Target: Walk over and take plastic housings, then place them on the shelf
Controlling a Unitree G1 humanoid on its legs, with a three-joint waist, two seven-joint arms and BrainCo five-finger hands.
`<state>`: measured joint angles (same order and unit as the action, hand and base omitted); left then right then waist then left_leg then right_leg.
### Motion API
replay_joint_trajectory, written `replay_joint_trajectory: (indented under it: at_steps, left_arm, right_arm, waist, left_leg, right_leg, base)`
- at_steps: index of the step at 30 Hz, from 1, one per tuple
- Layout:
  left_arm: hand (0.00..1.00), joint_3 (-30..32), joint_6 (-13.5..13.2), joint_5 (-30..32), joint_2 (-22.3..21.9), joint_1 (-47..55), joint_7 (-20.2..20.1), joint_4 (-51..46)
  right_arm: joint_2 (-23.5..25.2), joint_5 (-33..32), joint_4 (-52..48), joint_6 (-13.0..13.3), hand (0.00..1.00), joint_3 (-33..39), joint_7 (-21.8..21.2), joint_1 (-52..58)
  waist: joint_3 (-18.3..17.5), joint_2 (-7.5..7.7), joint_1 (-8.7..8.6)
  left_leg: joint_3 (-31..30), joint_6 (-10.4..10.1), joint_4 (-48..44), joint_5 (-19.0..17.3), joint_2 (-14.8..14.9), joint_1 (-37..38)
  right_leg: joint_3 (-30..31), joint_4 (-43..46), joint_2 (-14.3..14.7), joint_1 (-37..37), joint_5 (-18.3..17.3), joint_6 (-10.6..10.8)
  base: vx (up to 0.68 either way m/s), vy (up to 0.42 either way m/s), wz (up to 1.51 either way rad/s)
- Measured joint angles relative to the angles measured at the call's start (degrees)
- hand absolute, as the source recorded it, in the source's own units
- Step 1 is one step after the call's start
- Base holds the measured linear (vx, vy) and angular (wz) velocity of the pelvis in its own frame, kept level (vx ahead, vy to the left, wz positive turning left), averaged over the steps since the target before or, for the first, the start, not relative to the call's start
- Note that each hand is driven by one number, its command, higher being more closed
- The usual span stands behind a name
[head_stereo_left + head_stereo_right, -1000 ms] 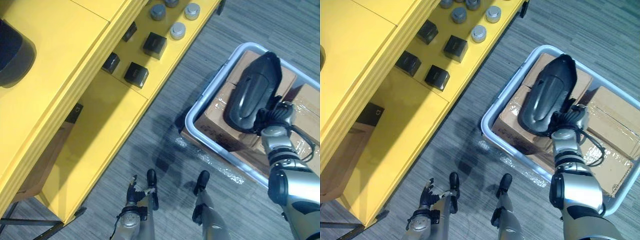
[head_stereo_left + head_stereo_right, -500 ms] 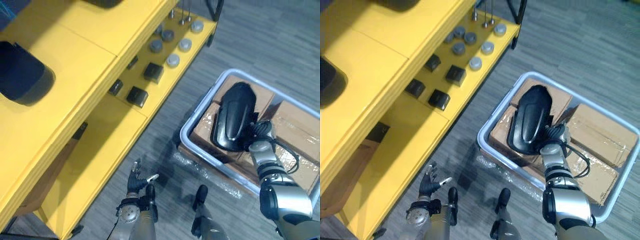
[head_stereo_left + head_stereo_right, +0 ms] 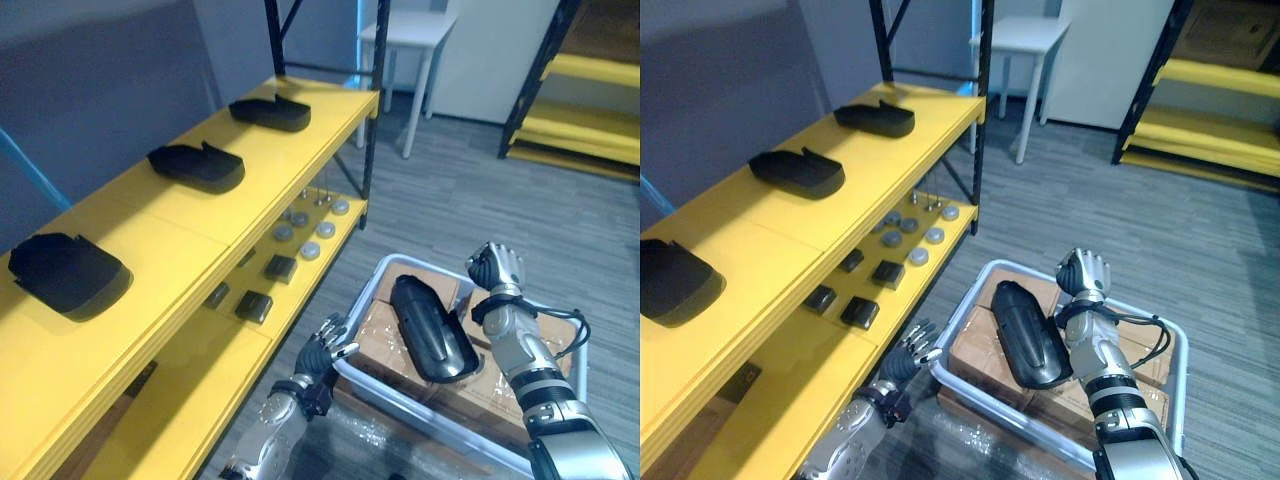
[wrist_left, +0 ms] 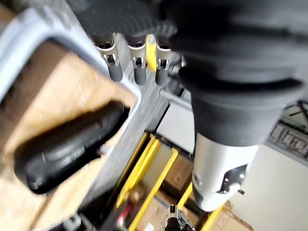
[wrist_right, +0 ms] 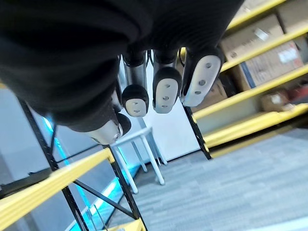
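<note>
A yellow shelf (image 3: 250, 180) stands at your left, with shelved housings (image 3: 197, 165) in a row on its top tier. Your left hand (image 3: 325, 350) hovers just beside the rim of the grey bin (image 3: 361, 310), fingers straight and loose, holding nothing. Inside the bin, one black plastic housing (image 3: 430, 328) lies on cardboard boxes (image 3: 383, 335). Its long axis slants from the far end, nearer the shelf, toward you and to the right. Your right hand (image 3: 495, 268) is raised just beyond it, fingers curled, empty. The shell looks stiff, light and glossy, so probably slippery. Grip it across its width near mid-length.
</note>
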<state>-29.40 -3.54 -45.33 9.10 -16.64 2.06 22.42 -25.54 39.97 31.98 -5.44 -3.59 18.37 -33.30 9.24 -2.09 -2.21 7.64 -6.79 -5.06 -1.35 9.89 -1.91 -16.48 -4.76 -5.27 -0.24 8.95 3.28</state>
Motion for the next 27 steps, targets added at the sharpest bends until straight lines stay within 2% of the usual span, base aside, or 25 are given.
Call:
replay_joint_trajectory:
  at_steps: [1, 4, 7, 10, 11, 14, 15, 17, 19, 22, 27]
  left_arm:
    - [0.00, -0.4, 0.2, -1.1, 0.0, -1.0, 0.0, 1.4]
    - [0.00, -3.0, 1.0, -3.0, -0.7, -2.4, 2.3, 3.7]
    - [0.00, -5.7, 1.0, -2.9, -1.9, -2.4, 3.5, 3.8]
    - [0.00, -8.0, 0.9, -1.6, -3.2, -1.5, 4.4, 3.4]
    - [0.00, -8.3, 0.8, -1.1, -3.4, -1.2, 4.5, 3.4]
    - [0.00, -8.8, 0.8, 2.5, -2.9, 0.5, 5.5, 2.0]
    - [0.00, -8.8, 0.8, 3.5, -2.3, 1.9, 5.6, 0.0]
    - [0.00, -9.4, 0.8, 5.5, -2.0, 3.6, 5.8, -2.8]
    - [0.00, -9.3, 0.8, 8.4, -1.6, 5.6, 5.7, -5.8]
    - [0.00, -9.2, 0.8, 11.2, -1.6, 6.2, 5.1, -7.0]
    - [0.00, -8.4, 0.7, 13.0, -2.0, 5.8, 4.7, -7.7]
  right_arm:
    - [0.4, 0.0, -0.1, 0.0, 0.00, 0.0, 0.0, 0.0]
    - [1.7, -0.6, -0.1, 0.0, 0.00, 0.0, -0.4, 0.9]
    - [2.3, -4.4, 1.8, -0.1, 0.00, 0.6, -0.4, 2.2]
    - [4.3, -9.3, 10.5, -0.3, 0.00, 4.7, -0.3, 1.3]
    - [4.4, -10.5, 12.5, -0.4, 0.00, 5.7, -0.1, 0.6]
    - [4.7, -17.2, 21.4, -1.3, 0.00, 10.2, 1.6, -6.8]
    - [4.2, -18.8, 24.3, -1.3, 0.00, 11.8, 2.5, -10.9]
    - [1.6, -20.6, 28.7, -1.3, 0.00, 12.7, 3.7, -17.2]
    - [-2.9, -21.7, 33.1, -1.3, 0.00, 12.7, 4.3, -23.9]
    - [-8.6, -21.7, 36.3, -1.3, 0.00, 12.7, 5.2, -28.5]
    - [-14.6, -21.6, 41.2, -1.2, 0.00, 12.6, 5.6, -32.7]
  waist:
    - [-0.1, 0.15, -0.35]
    - [-1.5, 0.85, -1.11]
    - [-2.0, 0.95, -1.36]
    - [-1.6, 0.86, -1.02]
    - [-1.1, 0.77, -0.86]
    - [3.6, 0.53, -0.32]
    - [5.5, -0.06, -0.35]
    - [7.7, -1.30, 0.11]
    - [10.6, -2.83, 0.63]
    - [13.1, -4.14, 1.20]
    - [14.9, -4.98, 1.50]
  left_leg:
    - [0.0, 0.0, 0.4, 0.2, -0.1, 0.4]
    - [-0.1, 0.1, 2.6, 1.5, -0.4, 1.6]
    - [-1.6, 0.1, 4.0, 2.7, -0.6, 1.6]
    - [-3.8, 0.1, 4.3, 4.0, -0.9, -1.3]
    - [-4.3, 0.1, 3.8, 4.4, -0.9, -2.4]
    - [-5.1, 0.2, 2.7, 5.8, -1.5, -6.9]
    - [-5.3, 0.1, 2.6, 6.1, -1.9, -8.6]
    - [-5.3, 0.3, 2.8, 6.7, -2.2, -11.5]
    - [-5.9, 0.2, 3.3, 7.9, -2.7, -14.1]
    - [-6.5, 0.5, 4.3, 9.3, -3.1, -15.5]
    - [-7.2, 1.0, 4.9, 10.4, -3.7, -19.0]
  right_leg:
    - [0.0, 0.0, 0.0, 0.2, 0.0, 0.0]
    - [-0.3, 0.0, -0.2, 0.6, -0.3, -0.1]
    - [-1.7, 0.0, -0.5, 1.1, -0.4, 0.0]
    - [-3.8, 1.5, -1.1, -1.3, -1.0, 0.1]
    - [-4.3, 2.8, -1.4, -2.7, -1.2, -0.2]
    - [-4.7, 8.8, -2.9, -8.8, -2.6, -0.6]
    - [-4.7, 9.9, -3.4, -10.9, -2.6, -0.6]
    - [-4.7, 10.4, -4.1, -13.9, -2.7, -0.3]
    - [-5.0, 10.5, -4.7, -16.3, -2.3, -0.2]
    - [-5.8, 11.7, -5.3, -18.3, -2.2, -0.3]
    - [-6.1, 12.6, -5.8, -22.1, -2.1, -0.6]
  base:
    - [-0.04, 0.023, 0.03]
    - [-0.06, 0.009, 0.07]
    - [-0.05, -0.004, 0.21]
    - [-0.08, -0.004, 0.36]
    - [-0.08, 0.006, 0.35]
    - [-0.11, 0.020, 0.15]
    - [-0.14, 0.019, 0.07]
    - [-0.12, 0.018, 0.09]
    - [-0.07, 0.026, 0.15]
    - [0.02, 0.013, 0.15]
    - [0.05, 0.000, 0.07]
